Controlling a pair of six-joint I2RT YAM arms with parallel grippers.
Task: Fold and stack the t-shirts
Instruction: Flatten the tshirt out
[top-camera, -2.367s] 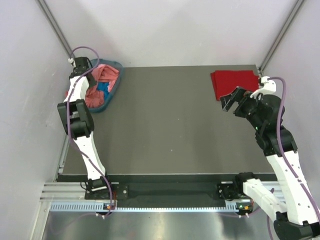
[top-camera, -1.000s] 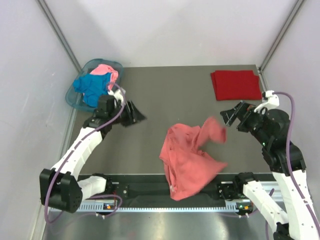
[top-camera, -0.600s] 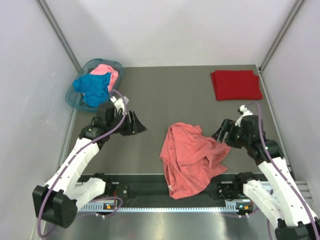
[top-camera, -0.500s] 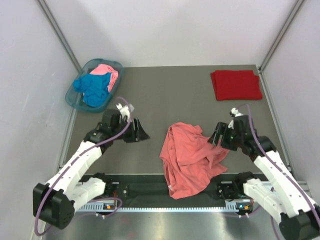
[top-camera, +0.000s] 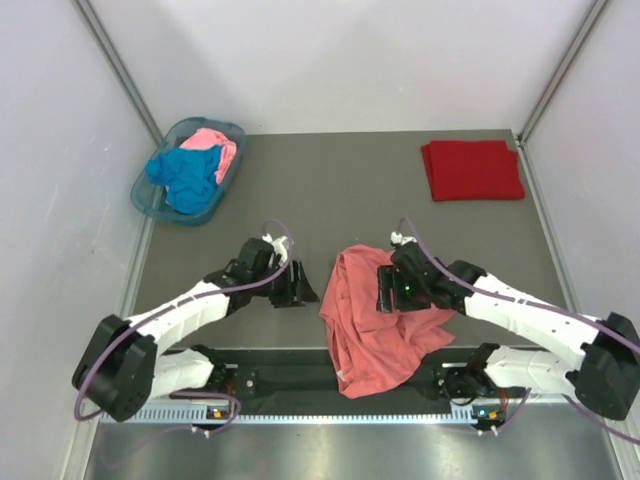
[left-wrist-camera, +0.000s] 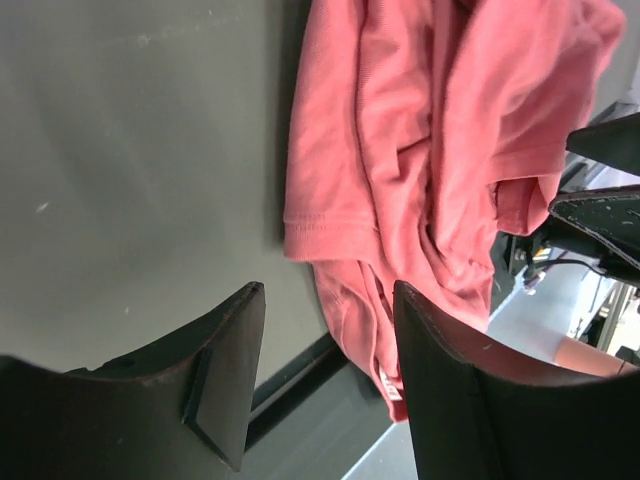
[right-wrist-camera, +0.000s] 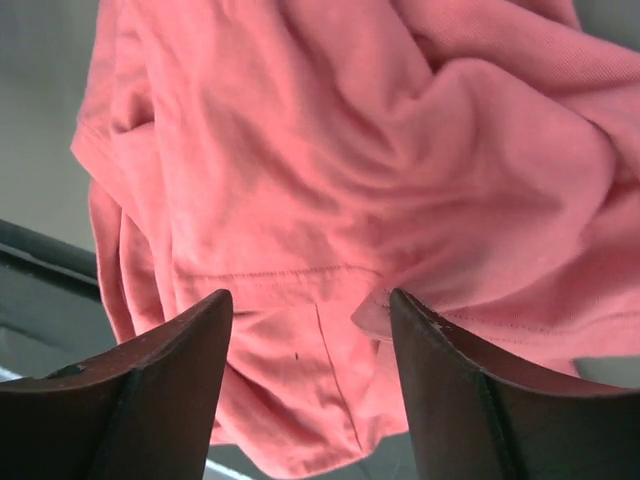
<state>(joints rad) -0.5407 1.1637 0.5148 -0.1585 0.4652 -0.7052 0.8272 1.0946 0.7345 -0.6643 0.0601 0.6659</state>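
Crumpled salmon-coral t-shirt (top-camera: 372, 335) at the table's (top-camera: 350, 190) near edge.
Soft knit cotton, stitched hems, deep folds; left gripper (top-camera: 303, 291) partly open, empty, beside it; right gripper (top-camera: 386, 292) open, empty, over it.

the left gripper (top-camera: 298, 288) and right gripper (top-camera: 386, 291) sit low on outstretched arms, pointing toward each other, jaws apart.

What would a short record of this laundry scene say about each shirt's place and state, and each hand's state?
Coral shirt: crumpled, overhanging the near edge
Red shirt: folded, far right corner
Blue shirt, pink shirt: heaped in the basket, far left
Left hand: open, beside coral shirt
Right hand: open, over coral shirt
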